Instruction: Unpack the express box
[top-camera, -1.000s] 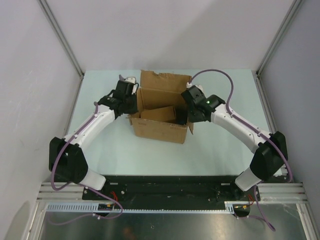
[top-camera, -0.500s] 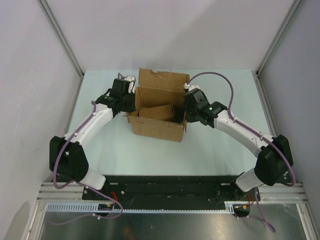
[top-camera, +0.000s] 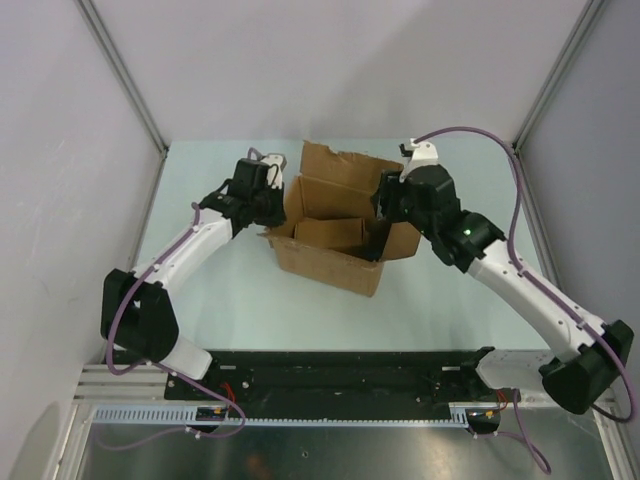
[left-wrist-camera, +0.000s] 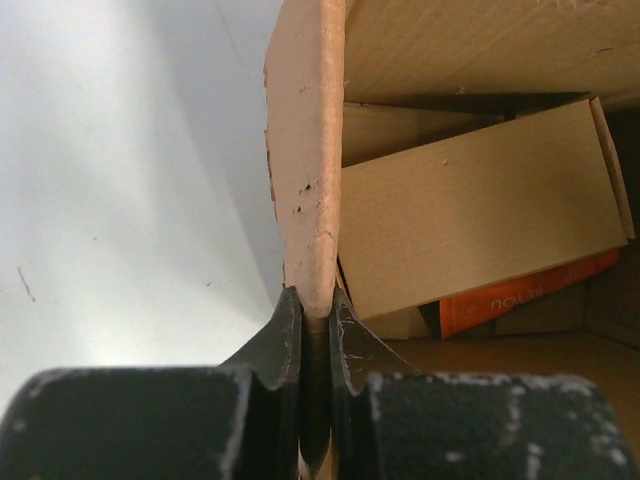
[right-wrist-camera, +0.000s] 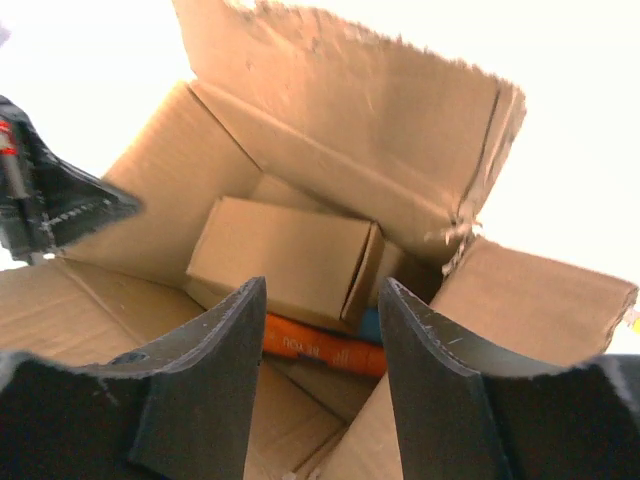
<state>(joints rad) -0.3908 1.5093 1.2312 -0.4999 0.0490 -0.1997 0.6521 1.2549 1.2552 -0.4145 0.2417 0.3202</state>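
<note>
One change: right hand opened, holding nothing, over the express box mid bench. Left hand stayed clamped on its left flap. Inner carton was still inside.

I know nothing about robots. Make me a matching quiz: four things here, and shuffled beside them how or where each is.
1. left end effector
2. right end effector
3. small plain cardboard box
4. orange printed packet

A. lying topmost inside the big brown corrugated cardboard carton
B. shut on a carton flap
C. partly under the small box
D. open, pointing into the carton

Pairs: 1-B, 2-D, 3-A, 4-C
</note>
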